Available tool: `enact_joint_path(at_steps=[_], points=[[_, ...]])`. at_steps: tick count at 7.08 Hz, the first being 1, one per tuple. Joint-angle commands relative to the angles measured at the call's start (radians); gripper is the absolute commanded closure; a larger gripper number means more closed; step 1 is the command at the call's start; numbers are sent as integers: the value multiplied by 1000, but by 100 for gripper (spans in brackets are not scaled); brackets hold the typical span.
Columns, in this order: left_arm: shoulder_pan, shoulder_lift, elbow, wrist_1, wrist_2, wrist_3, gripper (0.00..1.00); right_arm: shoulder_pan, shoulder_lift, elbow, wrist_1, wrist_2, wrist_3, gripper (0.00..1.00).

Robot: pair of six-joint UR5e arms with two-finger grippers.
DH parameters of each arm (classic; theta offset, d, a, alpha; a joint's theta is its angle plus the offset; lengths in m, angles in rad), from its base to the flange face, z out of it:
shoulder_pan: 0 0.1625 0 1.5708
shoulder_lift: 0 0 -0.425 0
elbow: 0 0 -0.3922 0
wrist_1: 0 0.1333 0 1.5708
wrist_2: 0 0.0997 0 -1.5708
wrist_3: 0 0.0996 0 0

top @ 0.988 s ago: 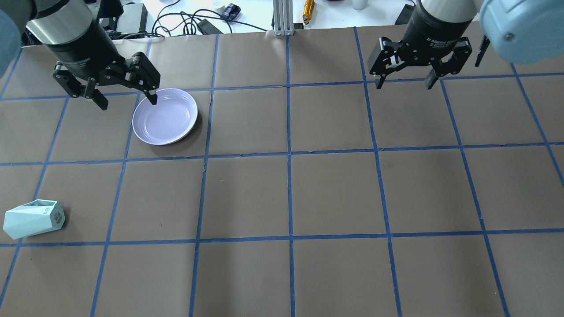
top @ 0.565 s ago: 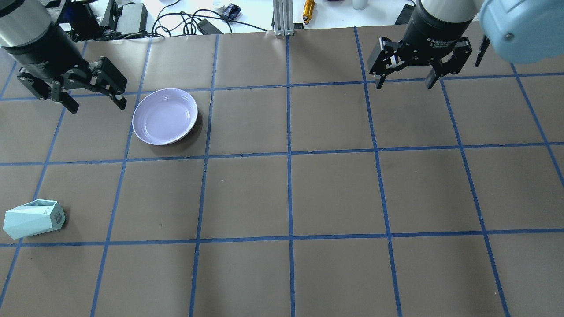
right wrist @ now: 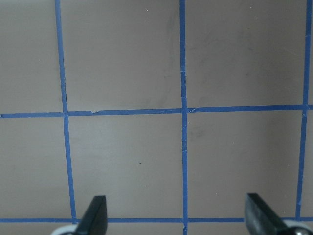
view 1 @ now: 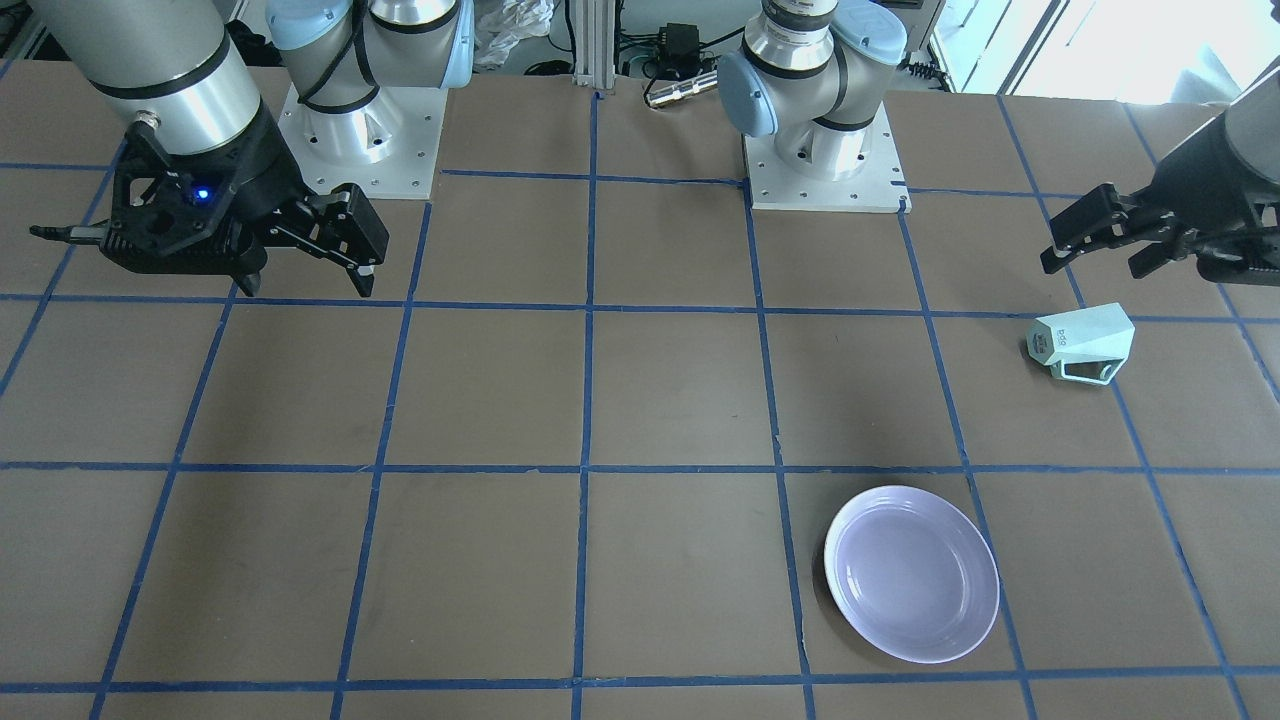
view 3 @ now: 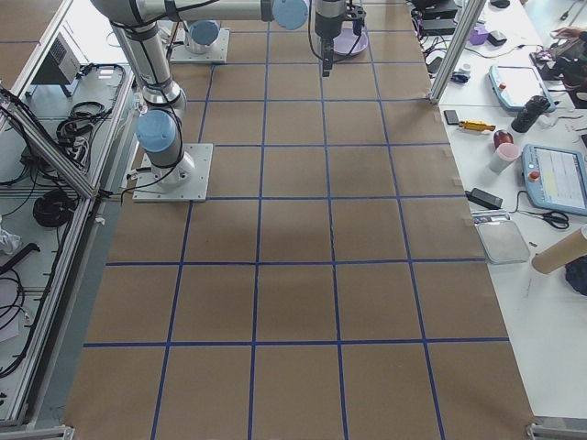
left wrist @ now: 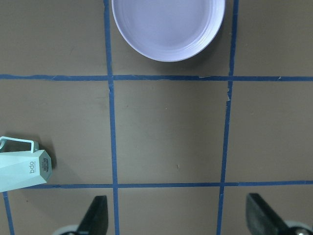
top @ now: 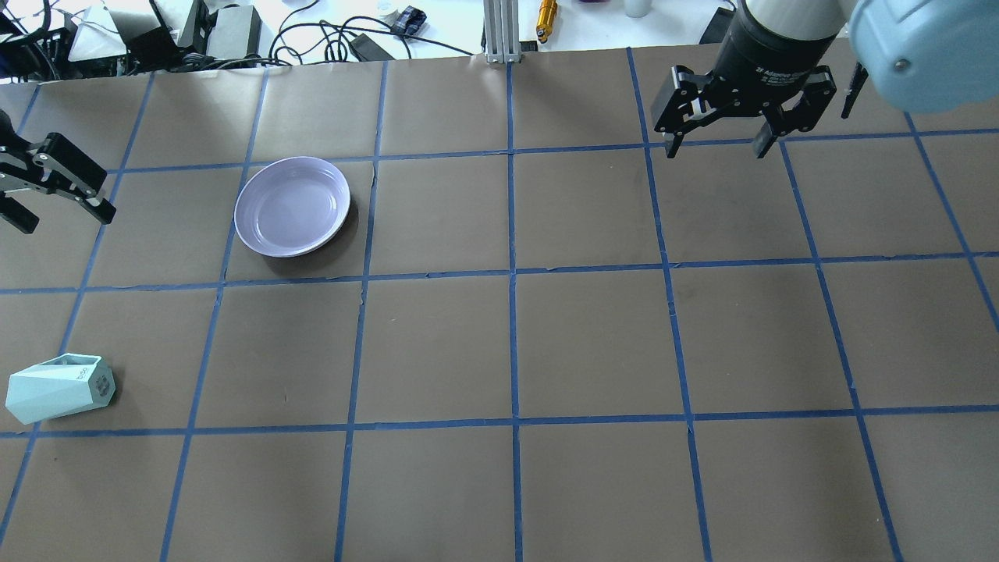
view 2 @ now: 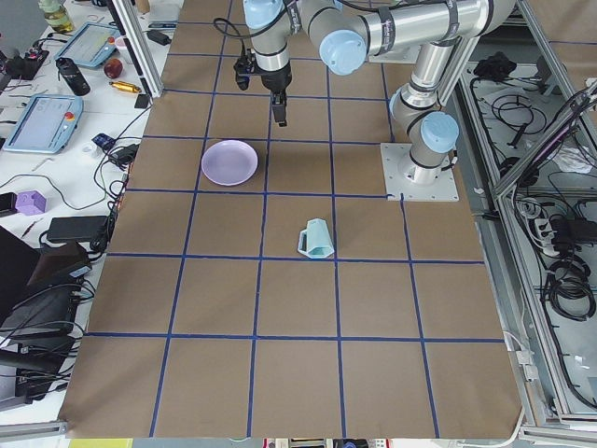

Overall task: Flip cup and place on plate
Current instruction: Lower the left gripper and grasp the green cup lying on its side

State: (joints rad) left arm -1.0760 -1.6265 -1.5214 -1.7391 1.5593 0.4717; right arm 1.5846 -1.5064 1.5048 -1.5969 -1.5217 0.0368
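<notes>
**A:** Pale mint-green faceted cup [top: 60, 387], location?
**B:** Far left of the brown paper-covered counter [top: 593, 336], lying on its side. Left pincer [top: 62, 218]: apart from it, spread wide, holding nothing.
**A:** Further right?
**B:** Round glossy lavender plate [top: 293, 206], well apart from the cup. Right pincer [top: 716, 148]: spread wide, holding nothing.

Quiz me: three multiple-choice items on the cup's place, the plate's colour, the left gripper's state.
1. The cup lies: A on the table, apart from the plate; B on the plate; C in a gripper.
2. The plate is: A red; B black; C lavender.
3. The left gripper is: A shut on the cup; B open; C shut on the plate.
Answers: A, it lies on its side on the table; C, seen overhead; B, its fingers stand apart, empty.
</notes>
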Motion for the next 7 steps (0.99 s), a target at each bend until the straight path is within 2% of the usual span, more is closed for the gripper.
enact_joint_path(at_steps=[1,7], points=[[117,-56,0,4,1,166,0,0,0,0,0,0,0,0],[428,-245,-5,1,-47,454,0,0,0,0,0,0,0,0]])
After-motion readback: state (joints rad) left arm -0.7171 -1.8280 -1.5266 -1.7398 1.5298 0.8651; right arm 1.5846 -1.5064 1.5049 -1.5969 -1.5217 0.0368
